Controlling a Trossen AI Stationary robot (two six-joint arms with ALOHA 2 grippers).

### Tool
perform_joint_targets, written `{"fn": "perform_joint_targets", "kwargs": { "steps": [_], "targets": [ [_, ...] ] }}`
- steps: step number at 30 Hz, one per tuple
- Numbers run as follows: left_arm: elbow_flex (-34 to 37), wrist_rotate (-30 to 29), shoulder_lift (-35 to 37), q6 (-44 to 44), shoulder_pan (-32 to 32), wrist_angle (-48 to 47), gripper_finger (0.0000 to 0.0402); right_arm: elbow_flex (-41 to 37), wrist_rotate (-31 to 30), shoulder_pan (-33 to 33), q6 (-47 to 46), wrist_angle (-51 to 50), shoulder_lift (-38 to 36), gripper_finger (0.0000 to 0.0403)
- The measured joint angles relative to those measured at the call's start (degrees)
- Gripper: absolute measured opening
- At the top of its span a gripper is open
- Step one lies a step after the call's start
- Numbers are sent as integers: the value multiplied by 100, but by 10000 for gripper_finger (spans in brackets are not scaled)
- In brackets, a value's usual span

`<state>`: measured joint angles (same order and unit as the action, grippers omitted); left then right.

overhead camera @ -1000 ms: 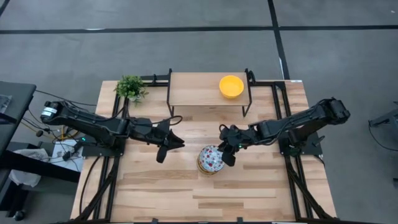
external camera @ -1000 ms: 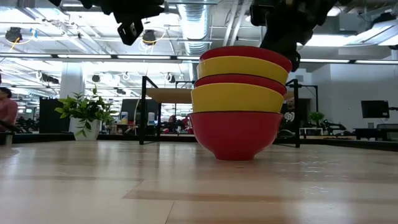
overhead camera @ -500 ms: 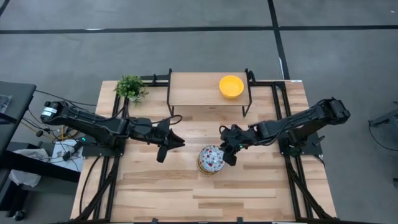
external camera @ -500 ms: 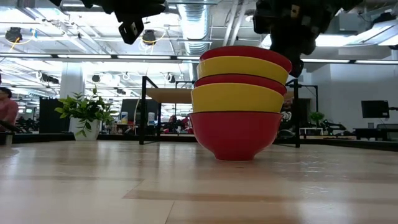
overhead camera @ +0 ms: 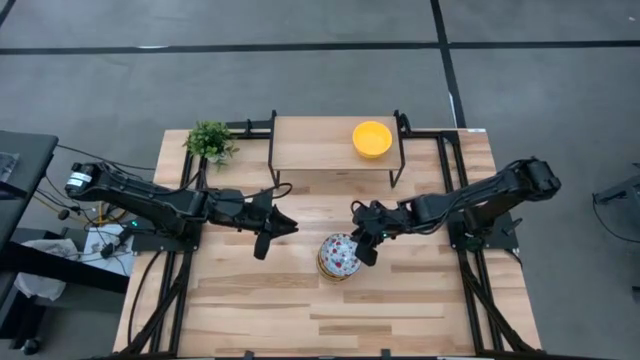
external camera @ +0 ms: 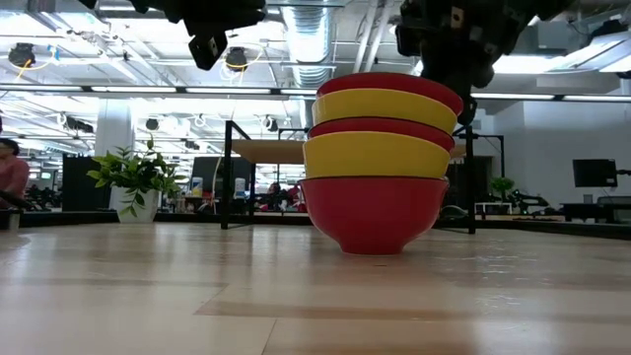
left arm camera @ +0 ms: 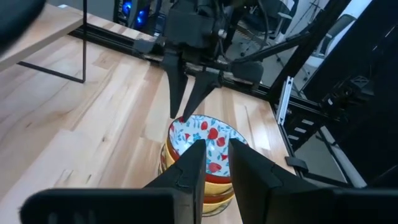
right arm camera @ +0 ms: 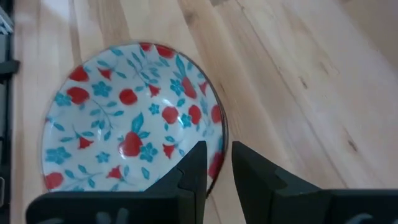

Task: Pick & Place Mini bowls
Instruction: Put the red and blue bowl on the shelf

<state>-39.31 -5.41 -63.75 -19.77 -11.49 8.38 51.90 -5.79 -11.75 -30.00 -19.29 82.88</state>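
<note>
Light wooden plank surface (overhead camera: 260, 300) on a dark frame, grey floor around it; small wooden shelf (overhead camera: 320, 143) on thin black legs sits at the far edge; green potted plant (overhead camera: 209, 140) at the far-left corner.

Stack of mini bowls (overhead camera: 339, 258) stands near the middle of the surface; five deep from the low view, red and yellow shells alternating; top bowl (right arm camera: 130, 118) is white inside with red-and-blue flowers. One lone yellow bowl (overhead camera: 372, 138) sits on the shelf's right end, well apart from the stack.

Right tool (overhead camera: 364, 249) hangs just beside the stack's right rim, above it, not touching; its fingers (left arm camera: 202, 90) are slightly apart with a narrow gap, nothing between them; right wrist view looks straight down over the floral bowl's edge.

Left tool (overhead camera: 262, 241) hovers over bare surface to the left of the stack, clear of it; fingers a little apart, gripping nothing; left wrist view looks across at the stack and the right tool beyond.

Room behind, from the low view: open lab, exposed ducts and strip lights (external camera: 148, 91) overhead, dark benches and a monitor (external camera: 594, 174) at far right; part of a person (external camera: 10, 173) in a red top at the left edge.
</note>
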Motion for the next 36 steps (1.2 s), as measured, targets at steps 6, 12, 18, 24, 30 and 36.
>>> {"fn": "perform_joint_targets", "kwargs": {
  "steps": [6, 12, 18, 24, 30, 36],
  "targets": [
    [-4, 2, -2, -2, 2, 31, 67, -6, -13, -11, -10, 99, 197, 64],
    [-7, 2, -2, -2, 1, 70, 67, -4, -6, -11, -16, 224, 277, 64],
    [-7, 4, -2, -2, 2, 72, 67, 0, 11, -11, -16, 195, 217, 64],
    [-7, 4, -2, -2, 0, 72, 67, 0, 114, -11, -54, 204, 217, 63],
    [-7, 4, -2, -2, 2, 72, 67, 0, 114, -9, -144, 202, 217, 42],
    [-7, 4, -2, -4, 2, 72, 67, 11, 173, 33, -173, 262, 207, 9]
  ]
}}
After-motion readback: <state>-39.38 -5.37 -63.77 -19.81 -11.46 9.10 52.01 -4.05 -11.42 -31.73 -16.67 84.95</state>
